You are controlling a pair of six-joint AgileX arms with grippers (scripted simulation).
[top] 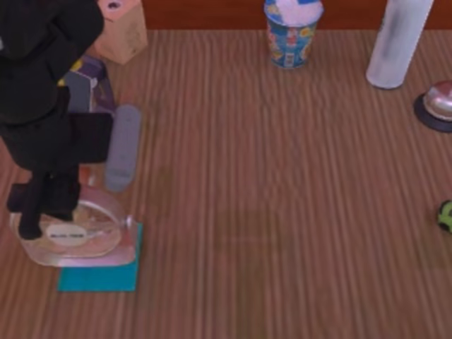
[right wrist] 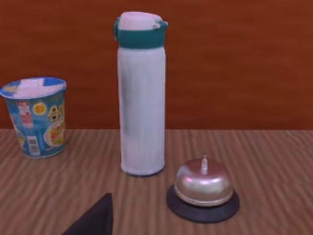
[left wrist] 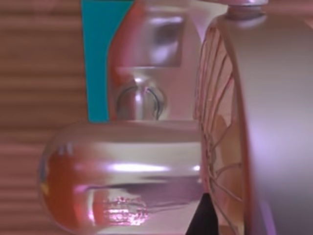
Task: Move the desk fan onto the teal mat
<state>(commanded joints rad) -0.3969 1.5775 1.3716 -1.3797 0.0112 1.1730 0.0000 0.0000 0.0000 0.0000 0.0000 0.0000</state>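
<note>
a: where's the fan (top: 78, 233) now?

b: at the table's (top: 282, 212) left near edge, under our left arm. it overlaps the far part of the mat (top: 99, 277); a teal strip shows on the near side of its base.

a: and our left gripper (top: 39, 205)?

b: right over the fan's head, dark fingers against the ring. we can't tell whether it's clenched on the fan or let go. the left wrist view only gives us the fan (left wrist: 195, 137) up close, with a slice of mat (left wrist: 95, 63) behind it.

a: the right arm?

b: out of the top view. its wrist camera faces the bottle (right wrist: 142, 98), the cup (right wrist: 36, 115) and the bell (right wrist: 203, 188) at the far right.
</note>
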